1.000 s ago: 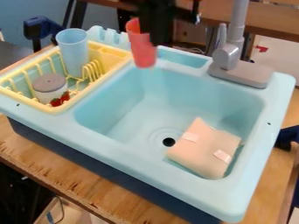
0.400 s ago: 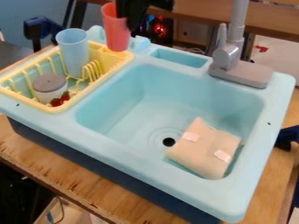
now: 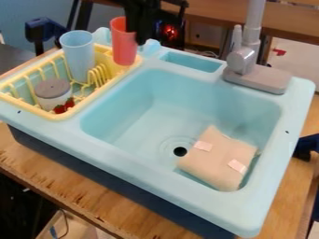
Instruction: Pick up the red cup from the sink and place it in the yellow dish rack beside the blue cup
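The red cup [image 3: 124, 44] has swung across from above the sink's back rim to the far corner of the yellow dish rack [image 3: 131, 62], and in the last moment it has dipped lower; the claw [image 3: 137, 34] is clamped on it near the rim. From the basin's middle, that puts the cup at 11 o'clock, nearly upright. I judge the carrying to be mostly done, with settling and letting go the delicate part (whether its base bears on the rack, I cannot tell). The blue cup [image 3: 79, 53] stands in the rack at 10 o'clock, beyond the grey-lidded jar [image 3: 53, 93]. The turquoise toy sink [image 3: 140, 163] sits on a wooden table [image 3: 74, 191], a folded beige cloth [image 3: 218, 158] in its basin at 4 o'clock, beside the drain [image 3: 180, 151], and the grey faucet [image 3: 249, 60] at 1 o'clock. Behind are a blue wall [image 3: 31, 8] and a small red glow [image 3: 168, 31].
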You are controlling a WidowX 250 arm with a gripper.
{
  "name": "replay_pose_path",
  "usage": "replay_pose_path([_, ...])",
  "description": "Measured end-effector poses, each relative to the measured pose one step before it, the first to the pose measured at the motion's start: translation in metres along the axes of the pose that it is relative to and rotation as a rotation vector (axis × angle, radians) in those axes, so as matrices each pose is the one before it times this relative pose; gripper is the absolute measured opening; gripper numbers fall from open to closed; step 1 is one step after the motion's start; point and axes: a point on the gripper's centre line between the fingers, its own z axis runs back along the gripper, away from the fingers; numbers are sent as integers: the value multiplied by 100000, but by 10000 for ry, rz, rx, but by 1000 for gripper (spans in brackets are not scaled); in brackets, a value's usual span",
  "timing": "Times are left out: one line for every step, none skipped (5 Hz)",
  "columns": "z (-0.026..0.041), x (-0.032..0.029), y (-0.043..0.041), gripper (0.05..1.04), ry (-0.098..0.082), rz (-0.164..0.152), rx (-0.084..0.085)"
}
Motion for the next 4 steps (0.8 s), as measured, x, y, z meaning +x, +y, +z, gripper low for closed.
replay_pose_path([-415, 636, 877, 97, 211, 545, 96])
replay_pose_path([-466, 392, 937, 97, 133, 395, -40])
replay_pose_path([-19, 304, 814, 97, 24, 301, -136])
replay_pose_path([-365, 398, 308, 97, -80, 58, -335])
